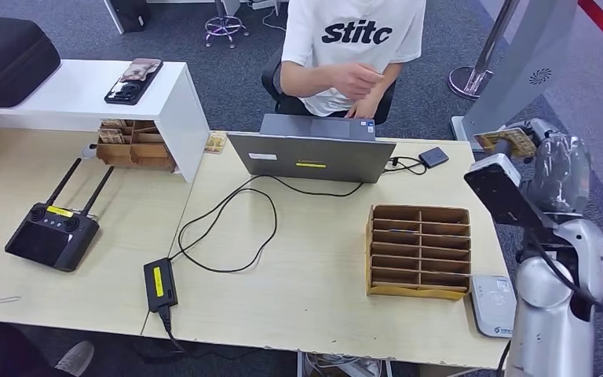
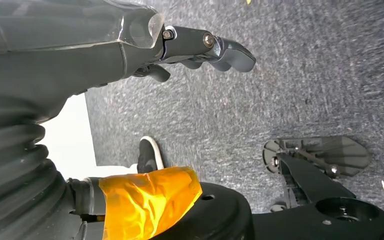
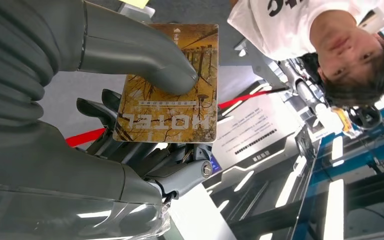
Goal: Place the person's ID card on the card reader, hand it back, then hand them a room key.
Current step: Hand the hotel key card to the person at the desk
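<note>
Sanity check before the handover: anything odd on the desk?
One oddity: the card reader hangs over the table's right edge beside the cardboard organizer. The right hand holds the hotel key card squarely.

Silver right arm (image 1: pixel 553 314), black cable, grey ribbed wrist cover (image 3: pixel 10 70).

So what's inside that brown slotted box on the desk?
From the head view, the slotted box shows only empty-looking brown compartments. The slot floors nearest the front wall are hidden, so a flat card there could go unseen.
</note>
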`<action>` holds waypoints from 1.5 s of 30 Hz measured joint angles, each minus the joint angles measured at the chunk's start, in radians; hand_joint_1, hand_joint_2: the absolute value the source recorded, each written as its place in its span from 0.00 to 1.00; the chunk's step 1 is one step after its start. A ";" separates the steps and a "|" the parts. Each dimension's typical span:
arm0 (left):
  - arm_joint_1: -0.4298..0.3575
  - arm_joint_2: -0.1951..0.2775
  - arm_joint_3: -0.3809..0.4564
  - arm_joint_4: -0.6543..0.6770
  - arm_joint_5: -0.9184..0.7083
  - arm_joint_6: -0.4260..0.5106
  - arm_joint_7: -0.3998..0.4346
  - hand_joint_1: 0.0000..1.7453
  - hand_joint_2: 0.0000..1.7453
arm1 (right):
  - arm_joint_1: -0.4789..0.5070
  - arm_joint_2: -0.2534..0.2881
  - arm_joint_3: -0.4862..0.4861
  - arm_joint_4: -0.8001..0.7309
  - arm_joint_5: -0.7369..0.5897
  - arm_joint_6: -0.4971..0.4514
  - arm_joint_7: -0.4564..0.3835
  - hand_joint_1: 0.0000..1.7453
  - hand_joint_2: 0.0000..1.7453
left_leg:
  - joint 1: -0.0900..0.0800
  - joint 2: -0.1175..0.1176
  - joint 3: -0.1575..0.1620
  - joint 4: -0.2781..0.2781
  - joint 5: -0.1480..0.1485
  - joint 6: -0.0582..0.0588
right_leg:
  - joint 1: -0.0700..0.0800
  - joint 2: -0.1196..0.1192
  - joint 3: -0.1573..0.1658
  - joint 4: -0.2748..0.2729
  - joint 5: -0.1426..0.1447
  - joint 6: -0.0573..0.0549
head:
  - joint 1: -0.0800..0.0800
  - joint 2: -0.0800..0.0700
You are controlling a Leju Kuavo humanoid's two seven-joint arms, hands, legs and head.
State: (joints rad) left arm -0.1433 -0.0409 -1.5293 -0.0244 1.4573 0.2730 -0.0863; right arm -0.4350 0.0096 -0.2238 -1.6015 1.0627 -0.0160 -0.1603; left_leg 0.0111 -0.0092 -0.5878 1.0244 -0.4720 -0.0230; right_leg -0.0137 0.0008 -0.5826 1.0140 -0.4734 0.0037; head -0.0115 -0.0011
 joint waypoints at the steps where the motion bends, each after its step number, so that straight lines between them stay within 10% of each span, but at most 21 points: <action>1: 0.000 0.001 0.000 0.000 -0.008 0.000 0.001 0.00 1.00 | -0.033 -0.003 0.007 0.034 0.011 0.005 0.015 1.00 1.00 | 0.000 0.000 0.000 0.000 0.000 0.000 | 0.000 0.000 0.000 0.000 0.000 0.000 | 0.000 0.000; 12: -0.003 0.015 0.000 0.000 -0.054 0.000 0.015 0.00 1.00 | -0.351 -0.020 0.046 0.420 0.109 0.008 0.093 1.00 1.00 | 0.000 0.000 0.000 0.000 0.002 0.000 | 0.000 0.000 0.000 0.000 0.001 0.000 | 0.000 0.000; 39: -0.003 0.018 0.000 0.000 -0.054 -0.001 0.020 0.00 1.00 | -0.388 -0.018 0.052 0.534 0.163 0.019 0.109 0.96 1.00 | 0.000 -0.017 -0.008 0.001 0.002 0.001 | 0.000 -0.016 -0.002 -0.002 -0.002 0.002 | 0.000 0.000; 43: -0.003 0.018 0.000 0.000 -0.054 -0.001 0.021 0.00 1.00 | -0.393 -0.016 0.052 0.559 0.186 0.029 0.115 0.00 1.00 | 0.000 -0.016 -0.008 0.001 0.001 0.001 | 0.000 -0.015 -0.002 -0.002 -0.002 0.002 | 0.000 0.000; 45: -0.003 0.018 0.000 0.000 -0.051 -0.001 0.023 0.00 1.00 | -0.395 -0.015 0.052 0.577 0.193 0.032 0.110 0.00 1.00 | 0.000 -0.015 -0.008 0.001 0.001 0.001 | 0.000 -0.014 -0.002 -0.002 -0.002 0.003 | 0.000 0.000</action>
State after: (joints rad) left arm -0.1462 -0.0225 -1.5297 -0.0248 1.4061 0.2716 -0.0632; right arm -0.8300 -0.0050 -0.1720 -1.0250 1.2557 0.0162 -0.0500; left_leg 0.0111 -0.0243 -0.5958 1.0252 -0.4706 -0.0219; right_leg -0.0138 -0.0136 -0.5845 1.0116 -0.4755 0.0062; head -0.0115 -0.0011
